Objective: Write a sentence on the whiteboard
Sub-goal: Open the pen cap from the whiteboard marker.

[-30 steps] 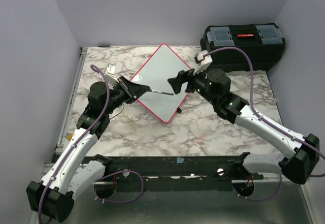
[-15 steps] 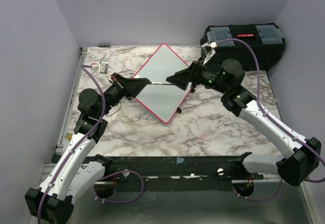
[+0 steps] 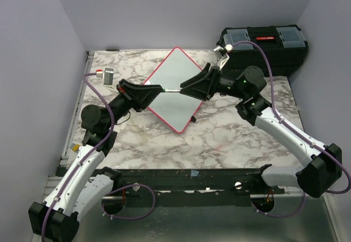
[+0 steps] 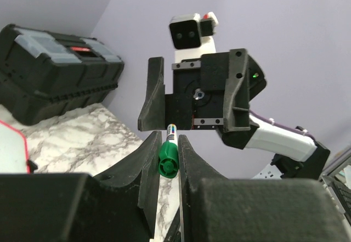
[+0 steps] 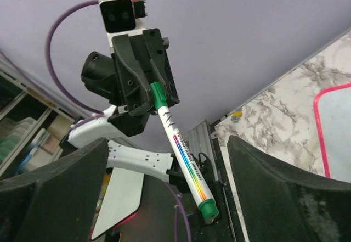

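The left tool (image 3: 158, 90) grips the pen (image 3: 171, 90), and the right tool (image 3: 185, 90) stands open around its other end. Both are higher than a second ago. There are two tools, one pen and one whiteboard (image 3: 174, 69), upper centre on the tabletop (image 3: 219, 138).

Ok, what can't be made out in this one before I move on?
- Writing on the whiteboard: top view, too small to tell; the left claw and right claw cover part of it.
- Which marker end is the cap: right wrist view, both ends look green.
- Rest of the whiteboard: both wrist views, cut off by the frame edge.
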{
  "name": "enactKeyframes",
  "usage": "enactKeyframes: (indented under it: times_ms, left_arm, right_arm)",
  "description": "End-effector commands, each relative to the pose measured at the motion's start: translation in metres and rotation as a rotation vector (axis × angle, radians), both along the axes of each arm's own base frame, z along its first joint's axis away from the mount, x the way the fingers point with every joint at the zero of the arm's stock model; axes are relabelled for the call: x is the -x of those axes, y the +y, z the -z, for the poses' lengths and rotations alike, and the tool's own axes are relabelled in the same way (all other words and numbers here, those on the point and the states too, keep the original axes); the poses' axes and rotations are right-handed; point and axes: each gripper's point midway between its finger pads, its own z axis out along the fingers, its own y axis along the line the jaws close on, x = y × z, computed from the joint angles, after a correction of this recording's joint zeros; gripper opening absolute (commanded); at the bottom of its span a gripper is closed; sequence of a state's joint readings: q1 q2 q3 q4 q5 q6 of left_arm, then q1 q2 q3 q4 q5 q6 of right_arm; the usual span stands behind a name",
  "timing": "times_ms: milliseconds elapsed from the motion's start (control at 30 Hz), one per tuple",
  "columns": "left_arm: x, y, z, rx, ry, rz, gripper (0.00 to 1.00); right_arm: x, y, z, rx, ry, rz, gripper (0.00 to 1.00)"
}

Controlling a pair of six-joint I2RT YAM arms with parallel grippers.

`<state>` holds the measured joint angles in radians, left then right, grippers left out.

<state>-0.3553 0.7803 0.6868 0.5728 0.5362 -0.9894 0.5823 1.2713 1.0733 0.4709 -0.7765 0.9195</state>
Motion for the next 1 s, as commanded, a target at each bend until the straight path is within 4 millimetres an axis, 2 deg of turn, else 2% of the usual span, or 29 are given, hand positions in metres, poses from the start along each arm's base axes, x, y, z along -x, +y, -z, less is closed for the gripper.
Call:
enactKeyframes:
  times_ms: [0, 200, 400, 967]
  left_arm:
    - [0.015, -0.001, -0.024, 0.052, -0.12, 0.06, 0.0]
    - [0.012, -0.004, -0.031, 0.082, -0.137, 0.081, 0.0]
    - [0.005, -0.006, -0.026, 0.066, -0.133, 0.075, 0.0]
    - [-0.004, -0.009, -0.011, 0.031, -0.114, 0.052, 0.0]
  right_arm:
    - [0.017, 0.002, -0.005, -0.058, 0.003, -0.125, 0.8]
    - [0.017, 0.003, -0.005, -0.075, 0.009, -0.143, 0.62]
    - [0.017, 0.005, -0.009, -0.073, -0.007, -0.162, 0.52]
    - [0.014, 0.009, -0.011, -0.092, -0.01, -0.194, 0.45]
